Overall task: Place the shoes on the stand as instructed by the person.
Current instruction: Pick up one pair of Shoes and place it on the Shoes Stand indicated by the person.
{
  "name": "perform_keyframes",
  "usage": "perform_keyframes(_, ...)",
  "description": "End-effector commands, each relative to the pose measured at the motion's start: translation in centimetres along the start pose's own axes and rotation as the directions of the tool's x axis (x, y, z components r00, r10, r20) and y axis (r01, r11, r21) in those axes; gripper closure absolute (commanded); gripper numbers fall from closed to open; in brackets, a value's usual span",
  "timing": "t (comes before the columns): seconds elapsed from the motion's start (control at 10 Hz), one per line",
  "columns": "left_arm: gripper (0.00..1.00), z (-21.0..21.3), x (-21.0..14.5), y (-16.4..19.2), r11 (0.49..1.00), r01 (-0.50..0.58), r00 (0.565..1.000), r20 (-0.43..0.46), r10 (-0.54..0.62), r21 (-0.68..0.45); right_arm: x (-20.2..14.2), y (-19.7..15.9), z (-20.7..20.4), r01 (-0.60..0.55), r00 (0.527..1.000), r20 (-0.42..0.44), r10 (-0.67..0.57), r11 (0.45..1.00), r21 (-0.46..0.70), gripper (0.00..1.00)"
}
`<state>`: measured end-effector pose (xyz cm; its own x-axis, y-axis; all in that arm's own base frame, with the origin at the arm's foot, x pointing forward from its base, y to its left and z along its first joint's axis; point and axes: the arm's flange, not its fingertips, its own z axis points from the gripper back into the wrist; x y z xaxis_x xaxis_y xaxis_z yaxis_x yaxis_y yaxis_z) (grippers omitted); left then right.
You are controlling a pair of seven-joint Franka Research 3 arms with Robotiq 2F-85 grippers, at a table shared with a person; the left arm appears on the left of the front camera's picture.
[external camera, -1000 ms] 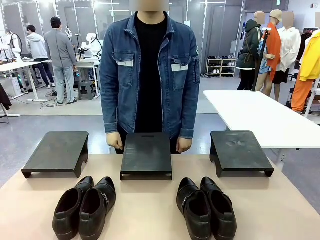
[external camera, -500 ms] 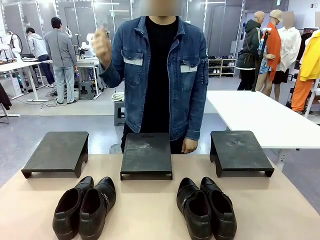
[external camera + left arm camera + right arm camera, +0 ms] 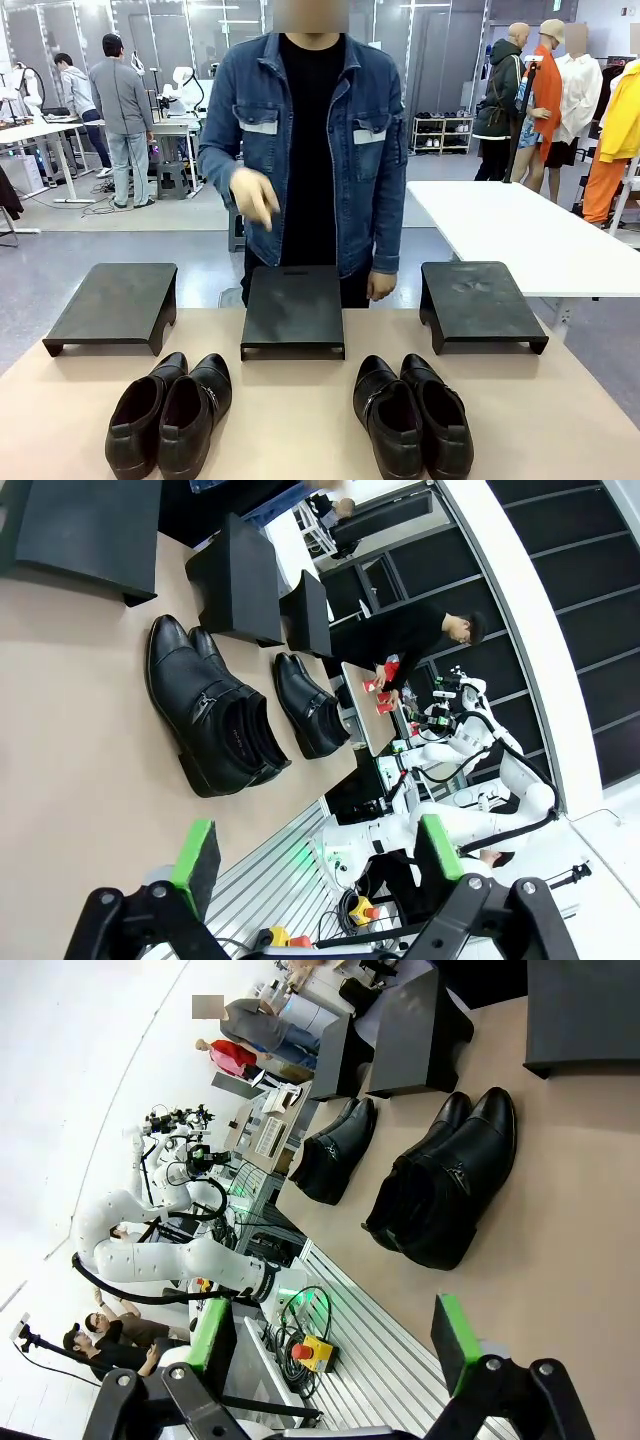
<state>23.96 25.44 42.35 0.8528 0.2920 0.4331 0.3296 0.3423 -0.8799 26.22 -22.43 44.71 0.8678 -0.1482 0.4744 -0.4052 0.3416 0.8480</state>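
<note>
Behind the table is a large workshop with white tables and some other people far off; nearer lies the beige table (image 3: pixel 300 445), which reaches across the whole front view; at its far side stands the person (image 3: pixel 360 180) in a blue denim jacket over a black shirt. Three black stands are in a row near the far edge: the left stand (image 3: pixel 112 303), the middle stand (image 3: pixel 293 310) and the right stand (image 3: pixel 480 303); they are apart from each other. Near the front edge lie the left pair of shoes (image 3: pixel 170 412) and the right pair of shoes (image 3: pixel 412 415), both glossy black, both on the table surface, toes toward the stands; no shoe is on a stand. The left gripper (image 3: pixel 317 852) has its fingers spread wide with nothing between them; the right gripper (image 3: pixel 334 1342) is the same, fingers wide apart and holding nothing. The person's raised hand (image 3: pixel 252 197) is in front of the chest, above the middle stand; the other hand (image 3: pixel 380 286) hangs low.
</note>
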Motion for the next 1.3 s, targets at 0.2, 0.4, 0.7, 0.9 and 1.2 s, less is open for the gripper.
perform_keyframes(0.2,0.00,0.1,-0.2,-0.2,1.000,0.018,1.000,0.000,-0.018,-0.014,-0.1,0.1,0.2,-0.012,1.000,0.000,0.012,1.000,0.006,0.00)
perform_keyframes(0.4,0.00,0.1,-0.2,-0.2,1.000,0.018,1.000,0.000,-0.018,-0.014,-0.1,0.1,0.2,-0.012,1.000,0.000,0.012,1.000,0.006,0.00)
perform_keyframes(0.7,0.00,0.1,-0.2,-0.2,1.000,0.018,1.000,0.000,-0.018,-0.014,-0.1,0.1,0.2,-0.012,1.000,0.000,0.012,1.000,0.006,0.00)
perform_keyframes(0.9,0.00,-1.9,1.1,-2.3,0.998,0.005,0.999,-0.033,-0.003,0.056,-0.1,0.1,0.2,-0.012,1.000,0.000,0.012,1.000,0.006,0.00)
perform_keyframes(1.2,0.00,-9.4,0.9,-11.1,0.955,0.071,0.976,-0.219,-0.006,0.289,-0.1,0.1,0.2,-0.012,1.000,0.000,0.012,1.000,0.006,0.00)
